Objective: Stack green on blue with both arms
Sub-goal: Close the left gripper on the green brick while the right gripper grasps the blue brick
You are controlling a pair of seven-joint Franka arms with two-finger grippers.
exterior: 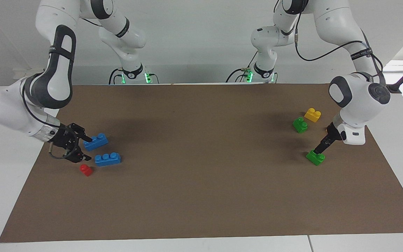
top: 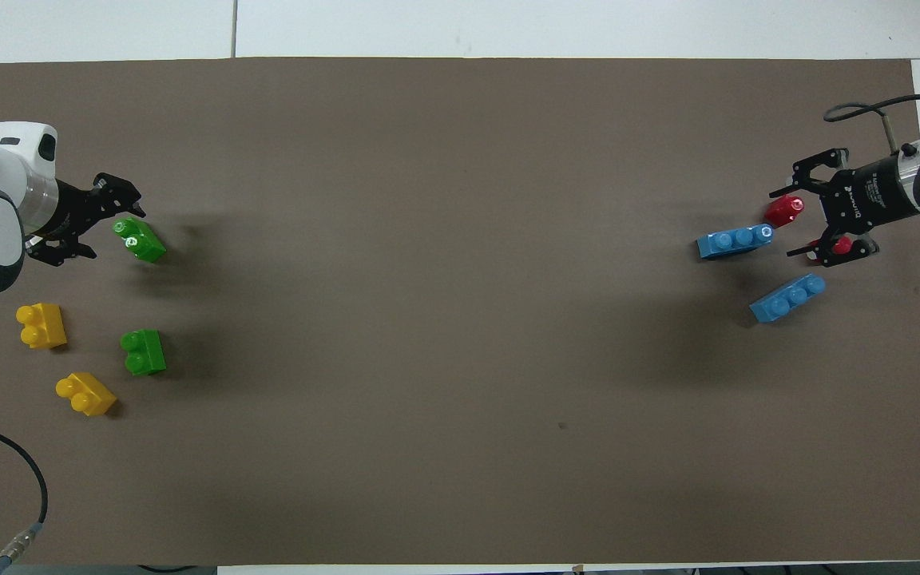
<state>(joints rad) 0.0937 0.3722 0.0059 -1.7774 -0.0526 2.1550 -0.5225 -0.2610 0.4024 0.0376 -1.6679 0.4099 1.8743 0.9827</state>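
My jaws are spread wide on both arms and hold nothing. My left gripper [exterior: 318, 149] [top: 116, 233] is down at the left arm's end of the brown mat [exterior: 201, 196] [top: 460, 479]. Its tips are near the green two-stud brick [exterior: 315, 157] [top: 139, 239] that lies farthest from me. I cannot tell whether they touch it. The second green brick [exterior: 300, 125] [top: 143, 351] lies nearer to me, beside a yellow two-stud brick [exterior: 312, 114] [top: 86, 394].

My right gripper [exterior: 87, 150] [top: 787, 224] is low at the right arm's end of the mat, just beside the two blue three-stud bricks. One blue brick [exterior: 96, 141] [top: 787, 297] lies nearer to me and the other blue brick [exterior: 107, 159] [top: 735, 239] lies farther out. They are close together but apart.

The mat covers most of a white table [exterior: 327, 245] [top: 588, 24], with a plain white wall [exterior: 194, 45] at my end. Small green lights [exterior: 122, 78] glow at my arm bases.

The overhead view shows a second yellow brick [top: 42, 325], which my left wrist hides in the facing view. It also shows a small red brick [top: 837, 244] peeking out under my right gripper, and a black cable [top: 29, 495] at the mat's near corner. The farther red single-stud brick [exterior: 86, 170] [top: 783, 210] shows in both views. Only the facing view shows how low my fingers sit.
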